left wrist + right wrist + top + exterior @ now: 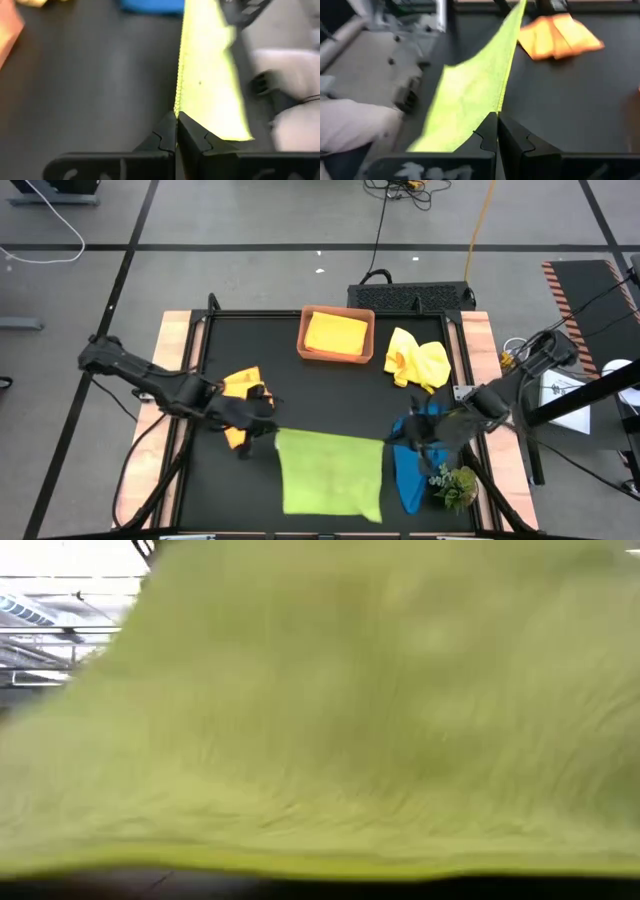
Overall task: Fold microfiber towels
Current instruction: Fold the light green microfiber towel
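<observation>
Lime green towel (330, 472) is the piece you work on now: it hangs stretched between both arms, one far corner pinched in the left gripper (268, 423), the other far corner pinched in the right gripper (400, 442), and both pairs of fingers are clenched on the hem. I judge this as the spreading part before the fold. Keep the two grippers at the same height and move them together, so the held edge stays straight and does not twist. Carry this edge away, toward the tray, and lay the hanging towel down on the table. Do not pull the corners apart more, or the thin hem can slip from the fingers.

The towel is bright, plain and nearly square, with a soft fine nap and a stitched border. In the low view it fills almost the whole picture, so part of it hangs close to that camera.

Beside the towel, on the left gripper's side, lies the orange towel (243, 396), bunched up and partly under the arm. On the other side the blue towel (410, 475) lies crumpled just beside it, with the plant sprig (455, 485) close by. Farther behind the towel stands the brown tray (304, 330) with a folded yellow towel (335, 333) inside, and a second yellow towel (418, 360), unfolded, lies beside the tray.
</observation>
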Robot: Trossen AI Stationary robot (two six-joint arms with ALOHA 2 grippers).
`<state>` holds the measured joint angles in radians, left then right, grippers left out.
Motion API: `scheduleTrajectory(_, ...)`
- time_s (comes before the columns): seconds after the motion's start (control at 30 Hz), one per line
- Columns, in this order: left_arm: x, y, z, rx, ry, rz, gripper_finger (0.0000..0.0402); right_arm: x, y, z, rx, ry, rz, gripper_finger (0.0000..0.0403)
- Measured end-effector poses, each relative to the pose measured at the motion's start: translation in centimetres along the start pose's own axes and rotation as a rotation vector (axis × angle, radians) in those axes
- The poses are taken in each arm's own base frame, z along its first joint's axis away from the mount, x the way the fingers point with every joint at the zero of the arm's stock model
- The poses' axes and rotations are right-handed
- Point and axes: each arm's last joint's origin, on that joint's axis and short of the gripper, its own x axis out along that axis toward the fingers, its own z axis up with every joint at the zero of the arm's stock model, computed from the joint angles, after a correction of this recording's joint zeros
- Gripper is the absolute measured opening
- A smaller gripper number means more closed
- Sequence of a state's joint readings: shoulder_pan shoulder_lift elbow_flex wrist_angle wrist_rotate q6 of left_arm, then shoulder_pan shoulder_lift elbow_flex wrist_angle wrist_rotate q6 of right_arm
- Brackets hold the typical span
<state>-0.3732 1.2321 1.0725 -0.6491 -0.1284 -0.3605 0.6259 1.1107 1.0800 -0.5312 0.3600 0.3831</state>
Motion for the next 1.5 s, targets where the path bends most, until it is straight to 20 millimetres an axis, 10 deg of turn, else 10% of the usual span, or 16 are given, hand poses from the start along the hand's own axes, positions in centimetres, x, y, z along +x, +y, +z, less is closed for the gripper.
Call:
scheduleTrajectory(0.43, 6.7, 7.2, 0.6, 0.031, 0.196, 0.233, 0.0004, 4.9, -7.3, -6.5, 0.136, 0.225, -0.304, 0.0)
scheduleTrajectory(0.83, 8.7, 11.3, 0.2, 0.021, 0.286, 0.403, 0.0007, 4.9, -12.3, -6.5, 0.066, 0.244, -0.564, 0.0)
scheduleTrajectory(1.5, 9.5, 2.7, -0.5, 0.055, 0.191, 0.212, 0.0004, 5.8, -7.9, -8.5, 0.138, 0.216, -0.315, 0.0)
